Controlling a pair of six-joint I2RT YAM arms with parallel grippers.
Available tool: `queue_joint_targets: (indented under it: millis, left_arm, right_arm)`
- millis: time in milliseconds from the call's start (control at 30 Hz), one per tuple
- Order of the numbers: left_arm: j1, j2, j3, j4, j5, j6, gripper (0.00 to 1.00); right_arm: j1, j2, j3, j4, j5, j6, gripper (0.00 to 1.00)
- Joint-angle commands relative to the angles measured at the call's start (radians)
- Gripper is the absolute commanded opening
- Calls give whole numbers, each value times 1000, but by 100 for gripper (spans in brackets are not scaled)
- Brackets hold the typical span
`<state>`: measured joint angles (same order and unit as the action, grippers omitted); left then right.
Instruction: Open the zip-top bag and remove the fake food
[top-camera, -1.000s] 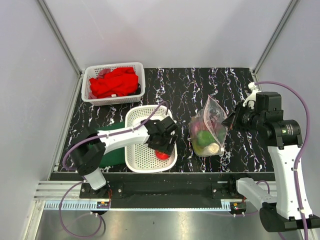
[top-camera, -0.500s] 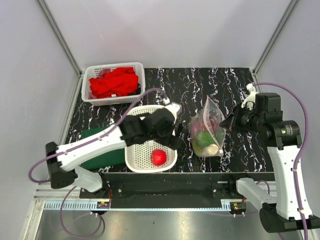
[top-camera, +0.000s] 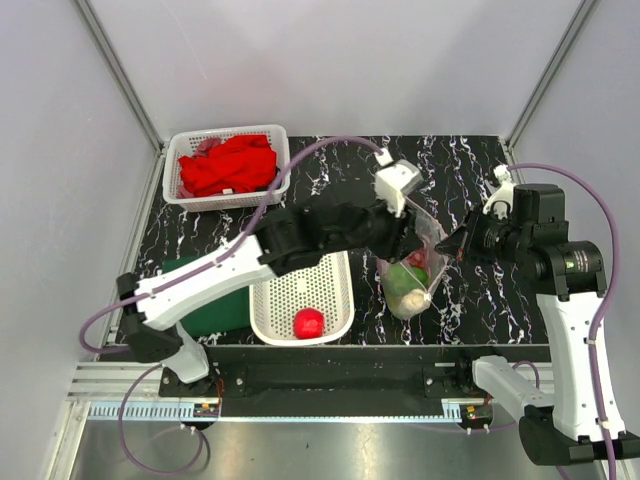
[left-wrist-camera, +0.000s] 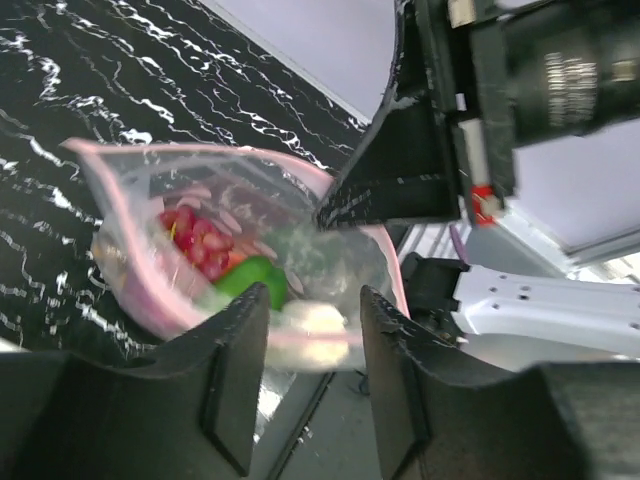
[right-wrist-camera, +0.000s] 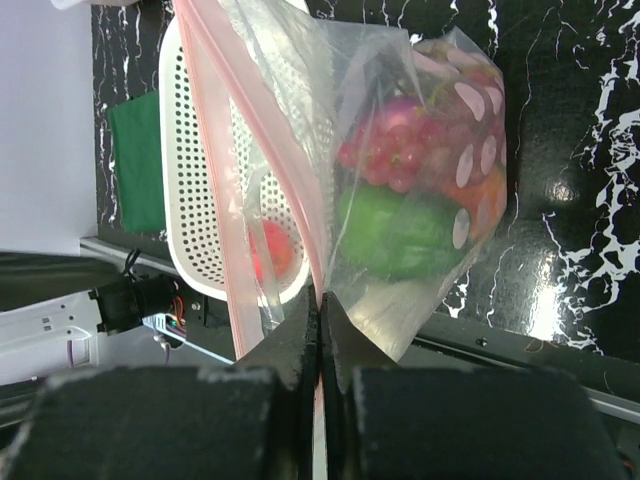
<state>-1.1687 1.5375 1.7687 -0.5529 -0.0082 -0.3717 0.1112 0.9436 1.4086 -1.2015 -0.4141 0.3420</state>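
The clear zip-top bag (top-camera: 415, 262) with a pink zip strip lies right of centre, its mouth held open. Inside show purple grapes (right-wrist-camera: 400, 140), a green pepper (right-wrist-camera: 395, 235), an orange piece and a pale leek (left-wrist-camera: 318, 322). My right gripper (right-wrist-camera: 320, 300) is shut on the bag's pink rim and holds it up. My left gripper (left-wrist-camera: 312, 325) is partly open and empty, closing on the rim of the bag's mouth (top-camera: 402, 238). A red apple (top-camera: 308, 322) lies in the white perforated basket (top-camera: 335, 290).
A second white basket (top-camera: 172, 190) with red cloth stands at the back left. A green pad (top-camera: 215, 310) lies left of the near basket. The left arm stretches across over the near basket. Grey walls close in on three sides.
My left gripper has let the red apple go into the near basket, then risen and swung right to the bag's mouth. The right gripper has kept its hold.
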Motion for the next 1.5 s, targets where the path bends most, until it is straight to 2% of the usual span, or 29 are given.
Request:
queue_joint_targets:
  millis: [0, 200, 367, 567, 933, 1067, 1167, 1200, 1300, 1467]
  left_arm:
    - [-5, 111, 118, 15, 40, 96, 41]
    - [3, 208, 193, -44, 63, 163, 35]
    - [41, 254, 193, -81, 187, 159, 24]
    - [46, 271, 150, -78, 387, 188, 24]
    - [38, 280, 51, -70, 505, 214, 23]
    - [37, 270, 11, -61, 556, 224, 28]
    - [32, 269, -11, -48, 559, 209, 41]
    - [29, 269, -15, -38, 547, 191, 49]
    - [21, 274, -41, 5, 501, 142, 61]
    - [20, 276, -66, 77, 406, 65, 66]
  right_arm:
    - [2, 1, 62, 31, -34, 35, 0]
    - [2, 15, 85, 40, -37, 48, 0]
    - [2, 23, 85, 48, -31, 49, 0]
    - [2, 24, 75, 57, -26, 55, 0]
    - [2, 27, 69, 60, -25, 58, 0]
    - [1, 23, 61, 60, -28, 60, 0]
    - [2, 23, 59, 57, -26, 60, 0]
    - [1, 24, 59, 56, -26, 64, 0]
    - [2, 26, 62, 49, -18, 81, 0]
    - [2, -2, 32, 43, 29, 169, 0]
